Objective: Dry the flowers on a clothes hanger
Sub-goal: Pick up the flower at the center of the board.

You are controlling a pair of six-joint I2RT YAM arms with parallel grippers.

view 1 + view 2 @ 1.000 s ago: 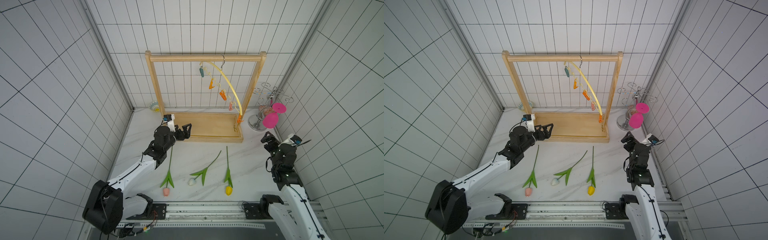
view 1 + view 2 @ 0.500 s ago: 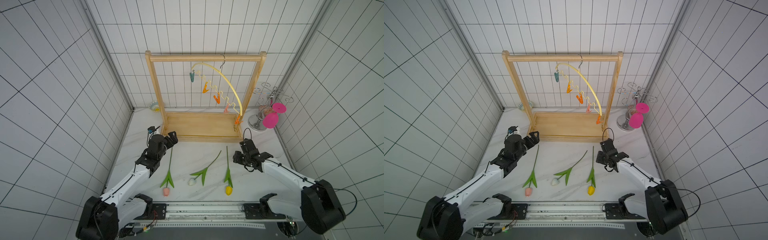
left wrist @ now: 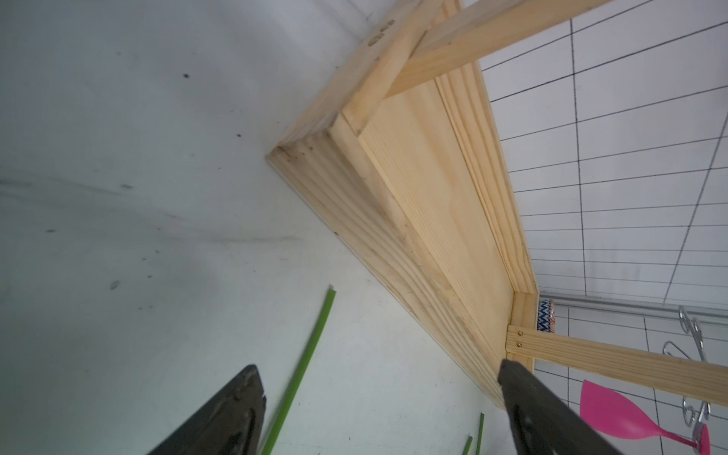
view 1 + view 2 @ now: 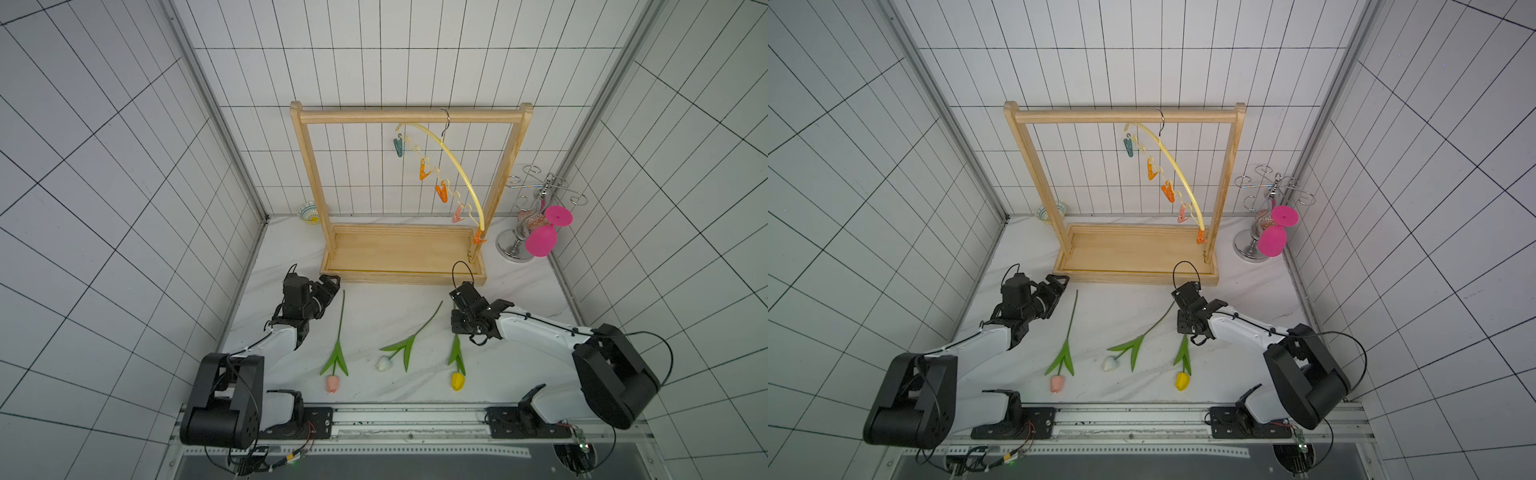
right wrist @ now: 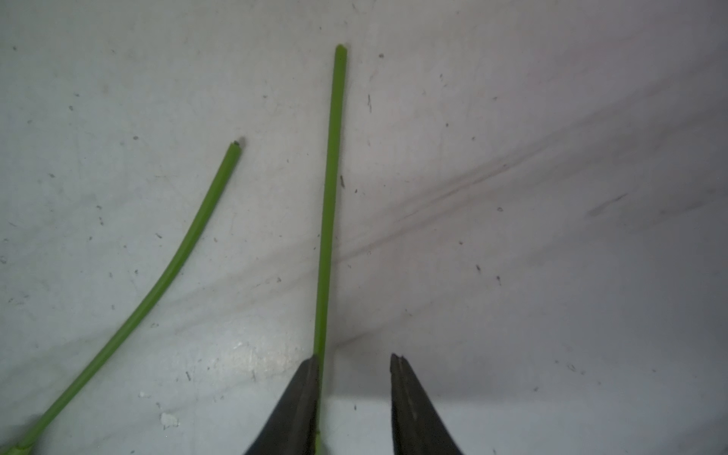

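My right gripper (image 5: 354, 364) ajar astride yellow tulip stem (image 5: 330, 205), unclamped | left gripper (image 3: 380, 366) wide, empty | stem likely light, slippery: I pinch mid-stem.

Walls: white tiles (image 4: 415, 62) boxed me in left, far and right.
Floor: my white marbled tabletop (image 4: 395, 307) lay scuffed.
Furniture: wooden rack frame (image 4: 409, 116) stood far centre; chrome stand (image 4: 515, 245) far right; patterned bowl (image 4: 308, 212) far left.
Light: was even.

Rack (image 3: 413, 220) shows pale, grainy bare wood, table (image 5: 512, 197) a matt, scuffed white, stems (image 5: 331, 197) smooth green plastic, stand (image 4: 514, 249) gleaming polished metal, goblet (image 4: 540, 242) glossy pink plastic.
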